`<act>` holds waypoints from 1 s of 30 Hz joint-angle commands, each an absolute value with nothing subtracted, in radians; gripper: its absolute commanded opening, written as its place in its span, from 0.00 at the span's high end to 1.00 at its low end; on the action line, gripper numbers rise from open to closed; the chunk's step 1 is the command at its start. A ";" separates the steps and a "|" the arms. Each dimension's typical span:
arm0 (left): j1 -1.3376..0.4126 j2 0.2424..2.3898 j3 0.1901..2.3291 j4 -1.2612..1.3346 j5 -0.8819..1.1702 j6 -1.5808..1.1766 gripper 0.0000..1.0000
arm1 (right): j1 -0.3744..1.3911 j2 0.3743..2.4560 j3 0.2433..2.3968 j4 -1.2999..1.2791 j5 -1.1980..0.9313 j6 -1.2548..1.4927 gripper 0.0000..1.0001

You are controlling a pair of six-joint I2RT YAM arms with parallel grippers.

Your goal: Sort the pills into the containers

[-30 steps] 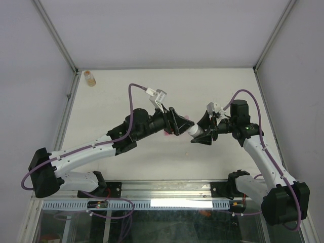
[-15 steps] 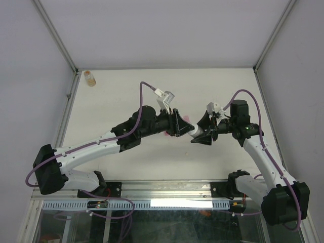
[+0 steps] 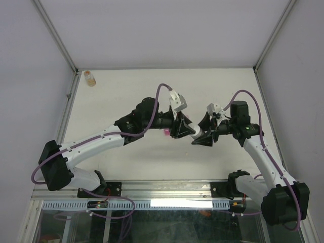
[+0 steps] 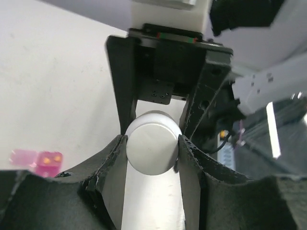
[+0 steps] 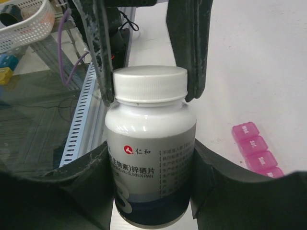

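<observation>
Uncapping looks underway: right gripper (image 5: 151, 167) clamps the white bottle (image 5: 149, 129) while left gripper (image 4: 152, 158) pinches its cap (image 5: 150, 84). Next, a twist (grip permitting). Pink containers (image 5: 254, 151) sit lower right in the right wrist view.

A robotics lab cell: white table (image 3: 121, 96), aluminium frame posts (image 3: 54, 34), blank walls (image 3: 162, 30); slotted cable duct (image 3: 66, 204).

pill bottle (image 5: 150, 158): smooth glossy white plastic, shiny printed label | bottle cap (image 5: 150, 85): matt white plastic, ribbed edge | pill organiser (image 5: 254, 149): see-through pink plastic, kinda glossy | right gripper pads (image 5: 86, 191): rough, grainy black | table (image 3: 126, 96): matt off-white
</observation>
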State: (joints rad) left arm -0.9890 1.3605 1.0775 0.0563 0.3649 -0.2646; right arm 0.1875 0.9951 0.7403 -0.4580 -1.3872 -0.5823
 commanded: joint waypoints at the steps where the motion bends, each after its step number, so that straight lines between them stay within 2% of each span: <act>1: -1.015 1.409 1.146 -0.186 0.881 0.394 0.76 | 0.190 0.983 0.778 -0.400 -1.397 -0.576 1.00; 5: -0.930 1.490 1.272 -0.357 0.965 0.579 0.76 | 0.190 0.982 0.777 -0.397 -1.392 -0.574 1.00; 7: -0.894 1.515 1.318 -0.383 0.971 0.605 0.72 | 0.190 0.982 0.776 -0.398 -1.391 -0.574 1.00; 8: -0.887 1.521 1.336 -0.379 0.953 0.609 0.63 | 0.189 0.983 0.777 -0.397 -1.390 -0.574 1.00; 10: -0.884 1.509 1.342 -0.324 0.885 0.554 0.39 | 0.189 0.983 0.777 -0.396 -1.389 -0.574 1.00; 12: -0.884 1.464 1.288 -0.148 0.804 0.440 0.14 | 0.189 0.985 0.776 -0.396 -1.389 -0.574 1.00; 13: -0.884 1.440 1.236 -0.035 0.756 0.378 0.05 | 0.190 0.986 0.776 -0.396 -1.389 -0.574 1.00; 14: -0.883 1.384 1.183 0.072 0.714 0.314 0.01 | 0.190 0.986 0.775 -0.396 -1.388 -0.574 1.00; 17: -0.867 1.278 1.027 0.335 0.622 0.128 0.01 | 0.190 0.988 0.775 -0.396 -1.388 -0.575 1.00; 20: -0.860 1.187 0.920 0.450 0.424 -0.126 0.01 | 0.189 0.989 0.776 -0.398 -1.387 -0.576 1.00; 25: -0.855 1.099 0.841 0.432 0.370 -0.497 0.02 | 0.189 0.994 0.777 -0.398 -1.386 -0.578 1.00; 27: -0.859 1.080 0.825 0.405 0.313 -0.624 0.10 | 0.189 0.995 0.776 -0.399 -1.386 -0.578 1.00; 28: -0.868 1.072 0.838 0.324 0.247 -0.652 0.14 | 0.189 0.997 0.776 -0.399 -1.385 -0.578 1.00; 30: -0.964 1.081 0.925 0.089 -0.016 -0.611 0.17 | 0.189 0.997 0.776 -0.399 -1.384 -0.578 1.00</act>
